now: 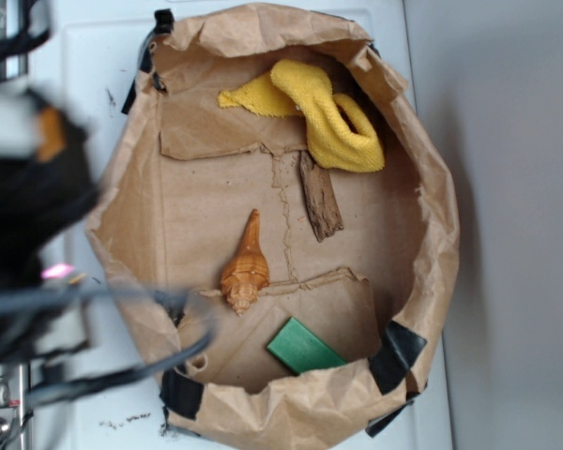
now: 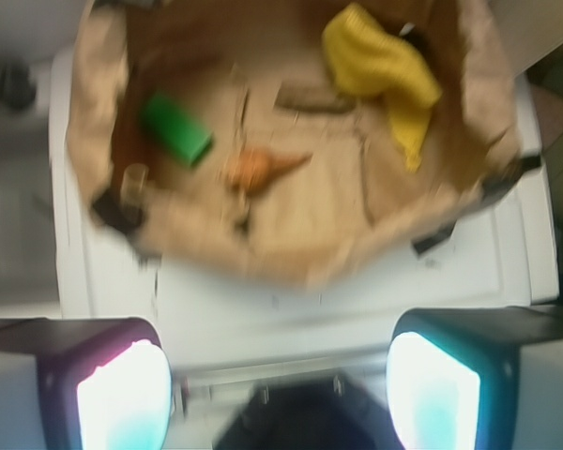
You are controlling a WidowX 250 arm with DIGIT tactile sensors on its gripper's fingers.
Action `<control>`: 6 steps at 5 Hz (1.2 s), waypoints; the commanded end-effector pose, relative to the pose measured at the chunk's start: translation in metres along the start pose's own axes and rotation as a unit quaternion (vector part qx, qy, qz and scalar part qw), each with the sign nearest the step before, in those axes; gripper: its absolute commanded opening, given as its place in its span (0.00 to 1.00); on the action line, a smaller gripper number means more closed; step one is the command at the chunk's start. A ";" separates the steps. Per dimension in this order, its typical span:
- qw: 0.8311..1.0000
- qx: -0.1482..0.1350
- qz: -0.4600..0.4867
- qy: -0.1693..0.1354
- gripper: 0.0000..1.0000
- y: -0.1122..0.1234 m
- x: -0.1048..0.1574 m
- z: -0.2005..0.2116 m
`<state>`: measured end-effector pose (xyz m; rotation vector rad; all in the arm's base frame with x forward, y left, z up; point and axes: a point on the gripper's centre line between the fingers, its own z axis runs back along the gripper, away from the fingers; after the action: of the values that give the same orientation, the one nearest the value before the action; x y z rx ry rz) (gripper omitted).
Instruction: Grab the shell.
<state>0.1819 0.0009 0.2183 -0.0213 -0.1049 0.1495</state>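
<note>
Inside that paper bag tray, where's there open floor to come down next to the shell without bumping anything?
The widest bare patch is left of the shell, out to the paper wall. Another lies right of it, between the wood piece and the green block. The top right is crowded: the yellow cloth lies against the wood. The gripper is outside the tray, open.

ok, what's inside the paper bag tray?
In the paper bag tray: shell, yellow cloth, brown wood piece, green block. Anything beneath the cloth is hidden.
</note>
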 end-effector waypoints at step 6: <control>0.990 0.002 0.134 -0.049 1.00 0.021 0.069 -0.094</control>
<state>0.2542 0.0271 0.1204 -0.0252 -0.1575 0.4225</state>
